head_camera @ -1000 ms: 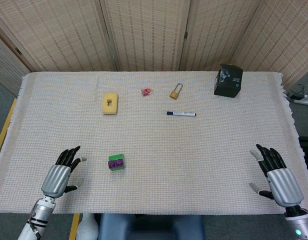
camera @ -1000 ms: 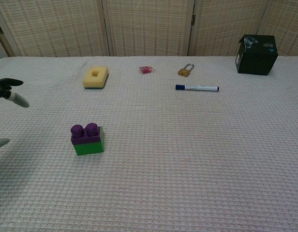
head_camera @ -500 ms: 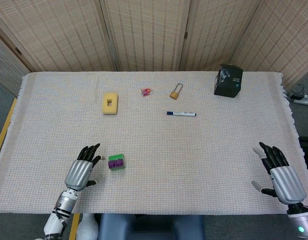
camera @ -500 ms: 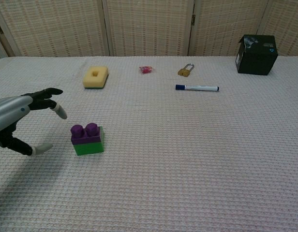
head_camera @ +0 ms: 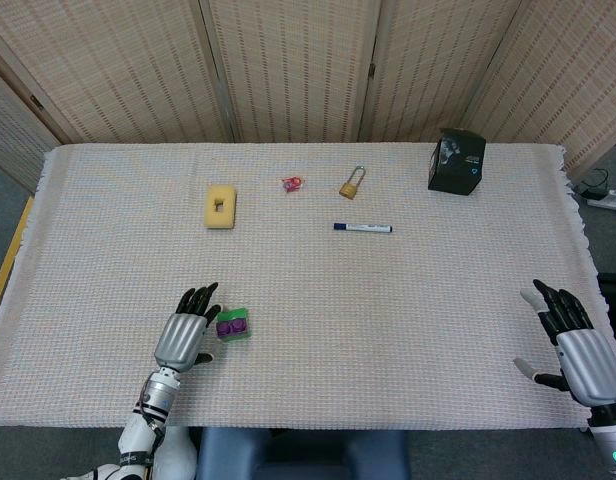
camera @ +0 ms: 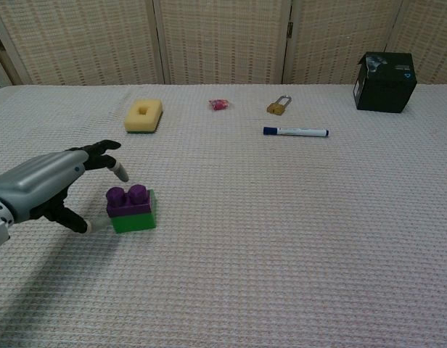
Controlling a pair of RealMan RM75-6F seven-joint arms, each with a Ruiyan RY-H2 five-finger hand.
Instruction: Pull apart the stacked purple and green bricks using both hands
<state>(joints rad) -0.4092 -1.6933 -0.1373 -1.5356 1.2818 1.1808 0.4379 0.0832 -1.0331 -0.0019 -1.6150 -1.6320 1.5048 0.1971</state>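
Left hand (camera: pixel 53 185) has closed in beside the purple brick (camera: pixel 128 201), fingers spread, holding nothing; only the head view shows the right hand (head_camera: pixel 578 345), likewise spread.

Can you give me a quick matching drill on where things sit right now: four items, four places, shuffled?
Items:
1. bricks
2. sponge
3. pen
4. box

Places:
A. far right corner of the table
B. just nearer the robot than the padlock
C. far left, level with the red candy
D. beside the left hand

Pairs: 1-D, 2-C, 3-B, 4-A
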